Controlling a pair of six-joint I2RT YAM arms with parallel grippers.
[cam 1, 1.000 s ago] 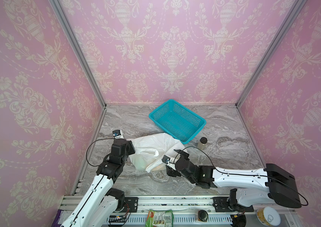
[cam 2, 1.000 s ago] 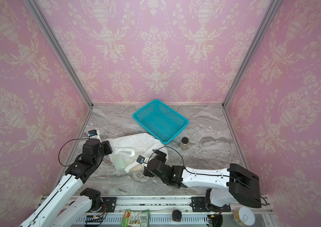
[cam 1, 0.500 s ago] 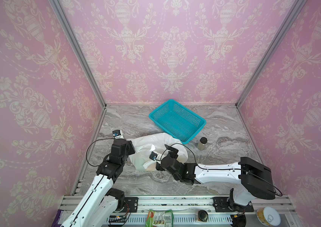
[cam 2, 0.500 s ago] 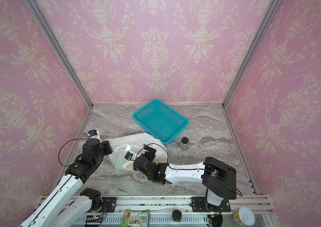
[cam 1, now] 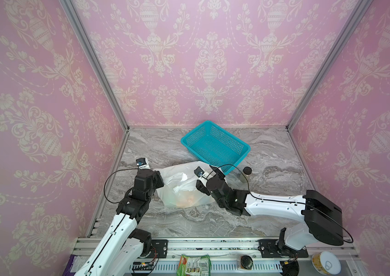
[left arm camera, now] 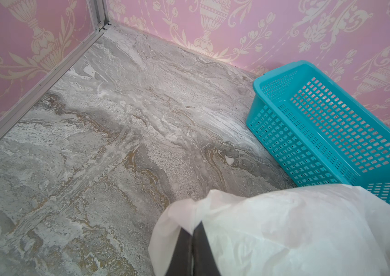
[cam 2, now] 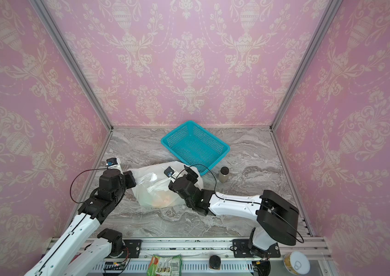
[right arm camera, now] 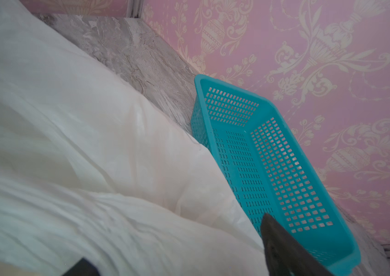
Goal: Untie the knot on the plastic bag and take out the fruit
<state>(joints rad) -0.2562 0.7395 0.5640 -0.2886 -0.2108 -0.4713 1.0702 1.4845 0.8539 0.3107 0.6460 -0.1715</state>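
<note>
While left hand pinches plastic bag, right hand gapes open against it.

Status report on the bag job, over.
Left gripper shut on the plastic bag. Right gripper open over the bag. Knot not tied yet, fruit inside. Teal basket right behind, not blocking.

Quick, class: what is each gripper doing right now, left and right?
Left gripper: closed, pinching the plastic bag.
Right gripper: open, jaws apart on either side of the bag's plastic.
</note>
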